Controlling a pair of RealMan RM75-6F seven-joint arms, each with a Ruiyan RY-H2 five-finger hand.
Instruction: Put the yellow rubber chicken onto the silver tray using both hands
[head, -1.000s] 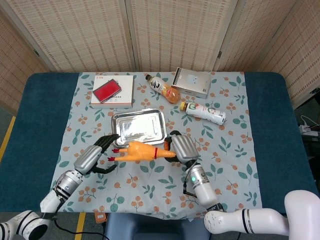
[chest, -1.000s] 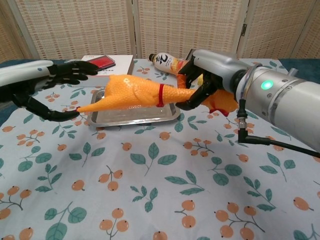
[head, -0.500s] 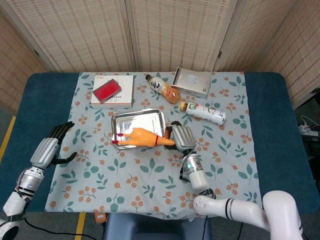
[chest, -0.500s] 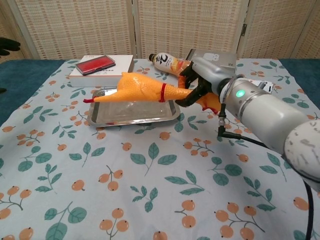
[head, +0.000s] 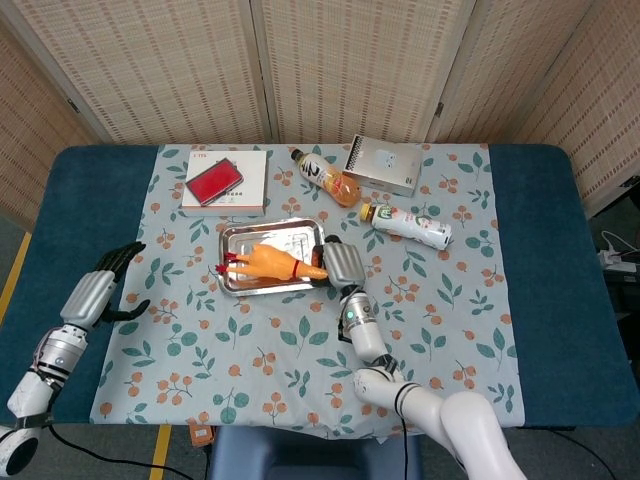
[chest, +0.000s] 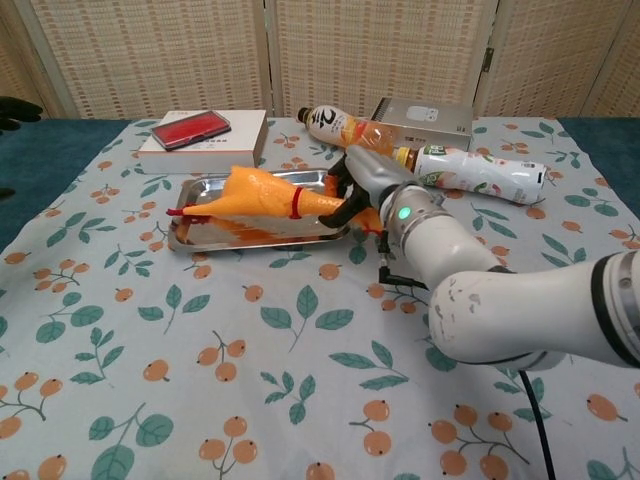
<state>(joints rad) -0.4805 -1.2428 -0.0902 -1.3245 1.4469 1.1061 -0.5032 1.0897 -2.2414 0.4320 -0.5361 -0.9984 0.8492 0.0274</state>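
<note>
Woven screens back a blue table under a leaf-and-berry cloth (head: 300, 340); from the head view the yellow rubber chicken (head: 262, 262) lies in the silver tray (head: 235, 285), its neck end gripped by the right hand (head: 338, 266), while the left hand (head: 98, 290) hovers empty with fingers spread near the table's left edge, well apart from the tray. From the chest view the chicken's red feet reach past the tray's left rim, and behind stand a white box (chest: 200, 145) with a red case (chest: 189, 129), an orange bottle (chest: 340, 126) marked with a large "2", a white bottle (chest: 478, 170) whose print is too small to read, and a grey box (chest: 425, 112).
</note>
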